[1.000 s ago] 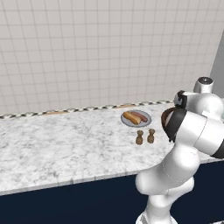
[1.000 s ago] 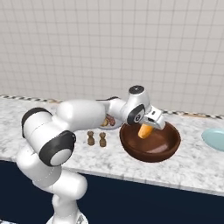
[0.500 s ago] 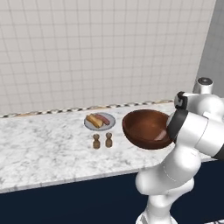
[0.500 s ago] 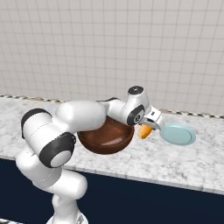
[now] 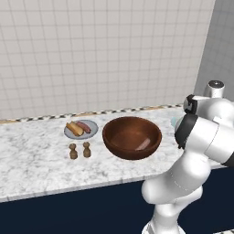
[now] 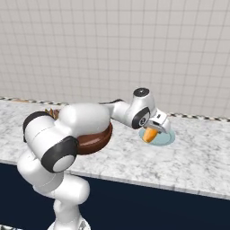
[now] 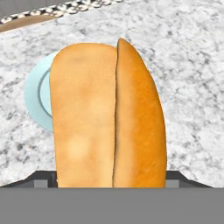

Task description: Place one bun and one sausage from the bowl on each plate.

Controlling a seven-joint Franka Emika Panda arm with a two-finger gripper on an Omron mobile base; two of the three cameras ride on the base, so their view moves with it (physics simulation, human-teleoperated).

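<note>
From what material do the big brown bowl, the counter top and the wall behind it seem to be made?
The bowl looks like polished wood: reddish-brown with a glossy sheen inside. The counter top seems to be marble or similar stone: white with grey veins and a smooth surface. The wall appears to be pale ceramic tile, judging by its regular grid of square joints.

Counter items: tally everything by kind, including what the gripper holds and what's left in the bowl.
Bowls: 1, brown bowl
Plates: 2, grey plate, teal plate
Buns: 2, one on the grey plate, one in the gripper
Sausages: 2, on the grey plate, in the bowl
Shakers: 2
Total: 9
</note>
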